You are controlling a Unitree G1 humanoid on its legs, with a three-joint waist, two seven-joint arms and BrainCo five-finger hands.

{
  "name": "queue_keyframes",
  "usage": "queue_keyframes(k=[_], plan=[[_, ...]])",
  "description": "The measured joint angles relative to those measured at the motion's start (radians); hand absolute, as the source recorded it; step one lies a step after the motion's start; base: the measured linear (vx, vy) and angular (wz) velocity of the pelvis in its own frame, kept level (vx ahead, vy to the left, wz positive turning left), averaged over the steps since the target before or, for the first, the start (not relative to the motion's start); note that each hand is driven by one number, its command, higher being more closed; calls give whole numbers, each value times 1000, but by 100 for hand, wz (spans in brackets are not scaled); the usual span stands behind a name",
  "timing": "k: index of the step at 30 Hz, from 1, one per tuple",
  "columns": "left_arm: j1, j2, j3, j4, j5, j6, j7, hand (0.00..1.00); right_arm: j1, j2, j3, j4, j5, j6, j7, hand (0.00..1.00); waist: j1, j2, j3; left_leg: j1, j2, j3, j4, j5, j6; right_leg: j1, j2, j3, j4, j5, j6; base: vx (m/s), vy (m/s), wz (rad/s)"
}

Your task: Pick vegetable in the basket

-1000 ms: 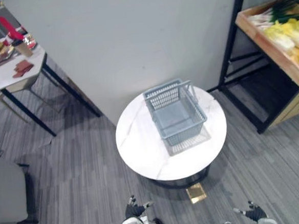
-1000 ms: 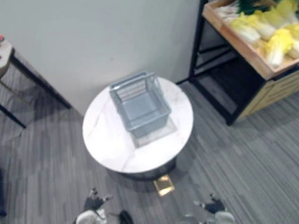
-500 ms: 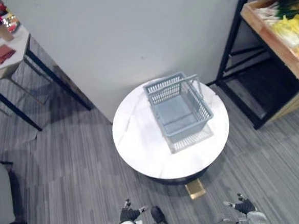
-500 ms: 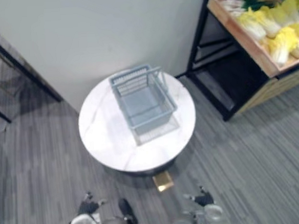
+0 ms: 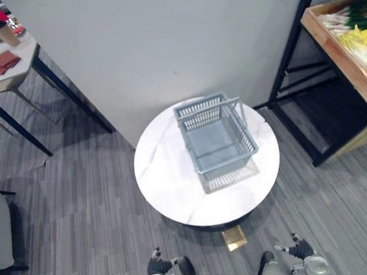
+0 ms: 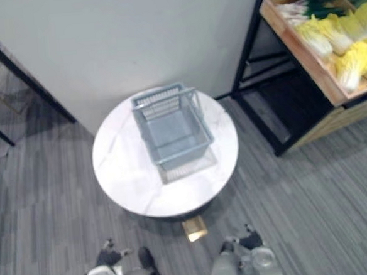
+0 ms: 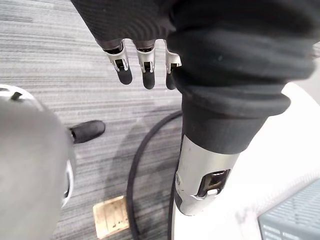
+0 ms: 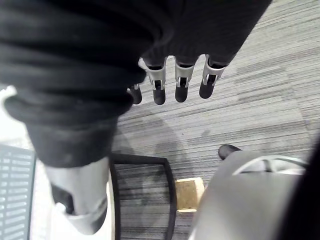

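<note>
An empty grey plastic basket with its handle raised stands on a round white table. The vegetables, pale yellow cabbages and green onions, lie in a wooden crate on a black rack at the far right. My left hand hangs above table height in front of the table, its fingers straight and holding nothing. My right hand hangs likewise on the other side, with its fingers relaxed and bare.
A grey wall rises right behind the round table. The rack's black frame stands between the table and the crate. A side table with small items is at the upper left. A brass square lies on the floor.
The whole picture has shifted, so the camera has moved. The basket stays where it was on the table, and both hands still hang above table height.
</note>
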Motion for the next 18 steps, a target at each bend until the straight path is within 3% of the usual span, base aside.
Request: queue_keyframes(k=[1,6,8,10,13,16,18], plan=[[-1,0,1,-1,0,0,0,0,1,0,4,-9,0,-1,0,0,0,8,-5,-3,5,-6,2,2,-3,2,5,-6,-1,-2,-2,49,-108,15],[14,1,44,-2,-2,-3,6,0,1,-5,63,-31,-3,-3,0,0,3,-6,-13,-44,6,-34,31,16,-21,19,0,-52,-16,-48,0,16,-50,30],[17,4,44,-25,-6,-4,15,0,18,-13,106,-76,-29,-4,1,0,0,-21,-15,-140,-1,-30,193,39,8,56,-34,-103,-35,-51,4,-28,-89,70],[23,5,40,-41,-6,-4,23,0,24,-23,114,-126,-41,-6,1,0,0,-16,-17,-161,2,-16,237,62,30,94,-35,-137,-60,-41,6,-23,-64,53],[26,-2,40,-48,-6,-4,24,0,28,-57,114,-241,-42,-13,0,0,3,-8,-23,-157,9,-2,197,83,26,100,-12,-154,-72,-34,-2,16,-45,19],[36,6,41,-91,-4,-4,27,0,-1,-116,107,-390,-85,-20,-7,0,3,7,-33,-149,5,-1,49,155,26,46,19,-139,-84,-10,-21,23,2,-11],[36,13,41,-99,0,-3,29,0,-14,-150,99,-469,-121,-21,-26,0,3,2,-31,-125,8,-5,3,162,22,43,37,-130,-93,-2,-22,-10,13,-16]])
